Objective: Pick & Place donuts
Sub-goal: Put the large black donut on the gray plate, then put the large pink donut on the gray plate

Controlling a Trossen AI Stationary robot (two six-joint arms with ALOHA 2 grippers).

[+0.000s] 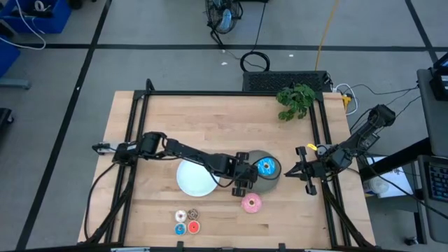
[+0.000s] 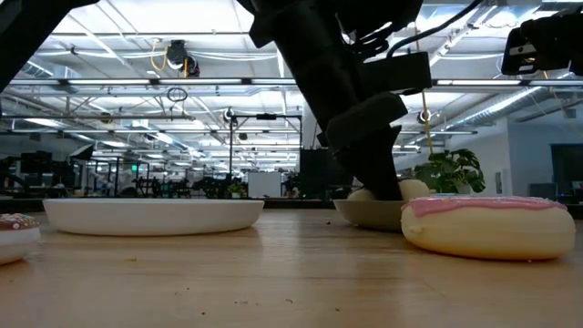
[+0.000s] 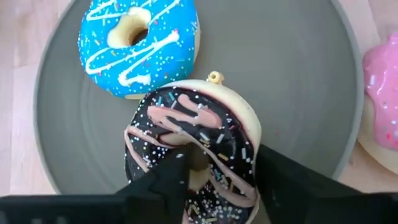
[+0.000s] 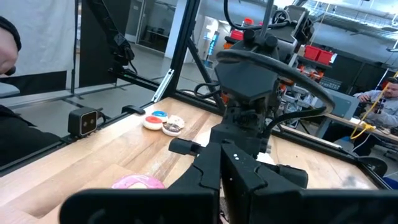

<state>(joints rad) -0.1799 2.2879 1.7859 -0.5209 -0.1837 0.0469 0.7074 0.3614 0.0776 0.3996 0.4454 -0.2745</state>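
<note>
My left gripper (image 1: 245,180) reaches over the near-left part of the round grey-green plate (image 1: 274,180) and is part open at the brown drizzled donut (image 3: 186,124). The blue sprinkled donut (image 1: 266,166) lies flat on that plate, just beyond the brown one (image 3: 140,46). The pink donut (image 1: 252,203) lies on the table by the plate's near rim. The tiny donuts (image 1: 186,221) sit clustered near the table's near edge. My right gripper (image 1: 299,171) hovers shut to the right of the plate, touching nothing. My left gripper is opening around one side of the brown drizzled donut's ring (image 3: 233,168). One finger (image 3: 165,183) sits in the hole and the other (image 3: 292,186) outside the ring. The fingers come from above, slanting from the table's left. The donut is over the grey-green plate; whether it rests on it, I cannot tell.
A round white plate (image 1: 194,178) lies left of the grey-green plate, under the left arm. A green leafy sprig (image 1: 295,100) sits at the far right corner. Black frame rails (image 1: 323,133) run along the table's sides. Bare wood shows across the far half.
</note>
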